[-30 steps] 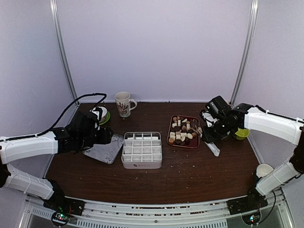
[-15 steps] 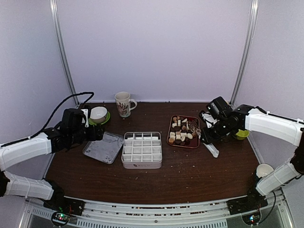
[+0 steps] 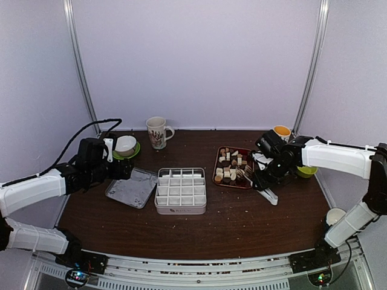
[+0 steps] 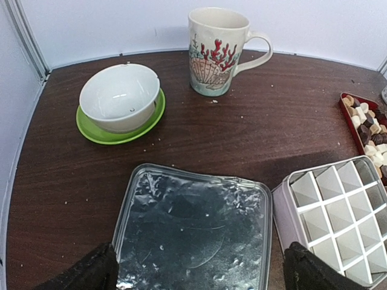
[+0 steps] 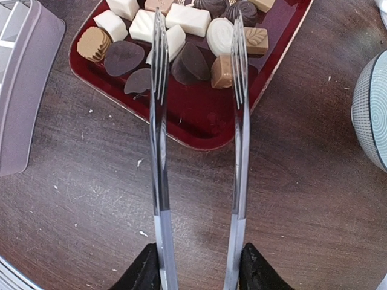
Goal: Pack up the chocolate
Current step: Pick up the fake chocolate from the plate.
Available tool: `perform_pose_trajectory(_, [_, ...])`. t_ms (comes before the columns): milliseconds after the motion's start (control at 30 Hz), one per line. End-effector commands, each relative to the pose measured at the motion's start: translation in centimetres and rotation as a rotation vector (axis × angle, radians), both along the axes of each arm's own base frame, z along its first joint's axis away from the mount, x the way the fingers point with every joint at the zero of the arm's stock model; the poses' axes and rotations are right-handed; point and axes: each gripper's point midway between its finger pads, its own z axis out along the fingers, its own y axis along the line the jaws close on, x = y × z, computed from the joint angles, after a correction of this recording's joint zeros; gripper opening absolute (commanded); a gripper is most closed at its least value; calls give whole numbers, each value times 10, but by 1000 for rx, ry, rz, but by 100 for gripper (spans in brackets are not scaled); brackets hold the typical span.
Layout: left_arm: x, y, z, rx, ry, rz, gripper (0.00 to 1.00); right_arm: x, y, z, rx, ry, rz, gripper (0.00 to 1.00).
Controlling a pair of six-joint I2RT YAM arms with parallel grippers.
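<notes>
Left hand (image 4: 199,275) pulled back, fingers now wide apart. Lid (image 4: 193,223) left flat on table (image 4: 272,121) beside empty box (image 3: 180,190). Right hand (image 5: 196,269) clamped on tongs (image 5: 158,121), moved over red tray (image 5: 205,115). Tips now wider above chocolate (image 5: 187,18). Picking can start.

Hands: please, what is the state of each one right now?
Left hand: open, holding nothing.
Right hand: closed on the tongs, their tips apart over the chocolate.

White arm shells (image 3: 33,188), black joints (image 3: 91,158), black fingers (image 4: 91,272); looping black cable (image 3: 91,127)
</notes>
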Motion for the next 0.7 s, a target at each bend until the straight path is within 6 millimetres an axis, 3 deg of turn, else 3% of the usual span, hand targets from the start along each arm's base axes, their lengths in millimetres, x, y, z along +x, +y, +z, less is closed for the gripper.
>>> perform_pose_trajectory(0, [9,5,8,11,-36,21,98,-1,1,-9,-34,17,14,44])
perform_pose_trajectory(233, [8,8,8,17,-36,30,98,-2,-13,-9,-91,5,-25,43])
perform_pose_trajectory(500, [10,11,11,37,-39,42,98,2,-18,20,-39,-93,-76,42])
perform_pose_trajectory(667, [11,13,13,45,-44,48,98,-1,-27,17,-56,-69,-90,42])
